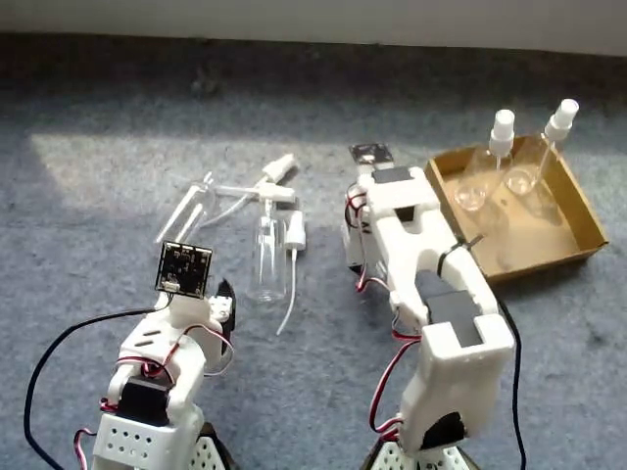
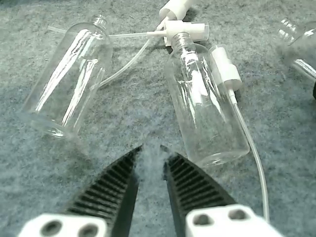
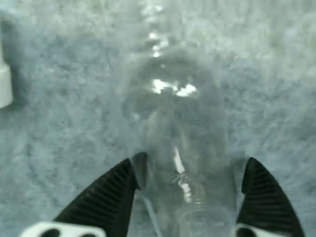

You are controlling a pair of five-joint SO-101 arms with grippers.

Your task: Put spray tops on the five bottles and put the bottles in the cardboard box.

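A grey, fuzzy cloth covers the table (image 1: 88, 235), with a dark strip along its far edge and a pale wall beyond.

On the left, my left tool (image 2: 150, 148) hangs low over the cloth, shut. Its black fingers (image 2: 116, 182) have nothing between them. Just beyond them lies the left bottle (image 2: 69, 79), clear, on its side, with a bare neck pointing away. A little apart from it lies the middle bottle (image 2: 205, 108), also on its side and without a top.

Three spray tops lie loose near its neck. The crosswise top (image 2: 186, 30) sits just past the mouth, and its thin tube runs behind the left bottle. The far top (image 2: 173, 7) is cut off by the frame. The near top (image 2: 226, 66) touches the bottle's side, and its tube trails along the cloth. Farther right, the edge bottle (image 2: 298, 42) is mostly cut off, and I cannot tell whether it is the one I hold.

My right arm (image 1: 431, 284) stretches between the loose bottles and the box. My right tool (image 3: 195, 159) is clamped around the held bottle (image 3: 182, 123), which blurs toward its neck. A white piece (image 3: 5, 86) at the frame's edge is too cropped to name.

At the far right, the cardboard box (image 1: 549, 235) holds two capped bottles (image 1: 480, 181), each with a white spray top on.
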